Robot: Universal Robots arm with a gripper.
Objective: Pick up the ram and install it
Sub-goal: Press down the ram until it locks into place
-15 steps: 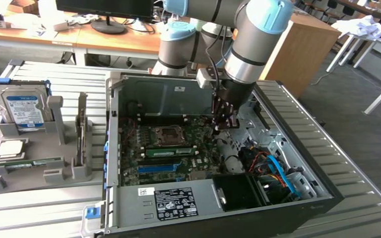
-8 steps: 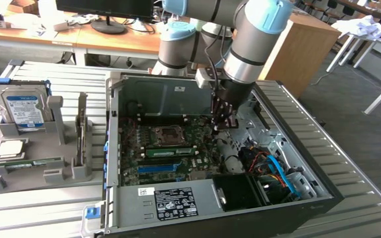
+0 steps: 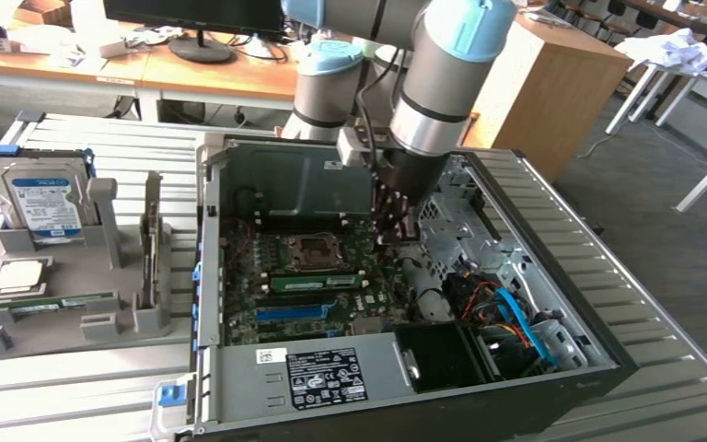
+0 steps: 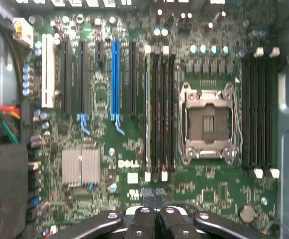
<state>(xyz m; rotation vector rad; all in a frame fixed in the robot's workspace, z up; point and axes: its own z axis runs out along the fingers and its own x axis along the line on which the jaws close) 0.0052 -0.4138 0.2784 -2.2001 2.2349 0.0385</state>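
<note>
Ram location: ram (image 3: 317, 281) lies in a memory slot on the motherboard (image 3: 268, 313) inside the open computer case (image 3: 611, 364), just near of the CPU socket (image 3: 313, 250) (it looks seated, though I cannot tell whether it is fully home).
Ram long axis: runs from the exterior view's left to its right, flat edge up; in the wrist view it shows edge-on (image 4: 146, 114) beside the socket (image 4: 209, 124).
Ram from jaws: to the exterior view's left of them and a little nearer, lower down.
Jaws: gripper (image 3: 393, 241) (image 4: 151, 213) hangs inside the case, pinched fully together, holding nothing.
Far left: hard drive (image 3: 40, 198) stands in a grey holder on the table.
</note>
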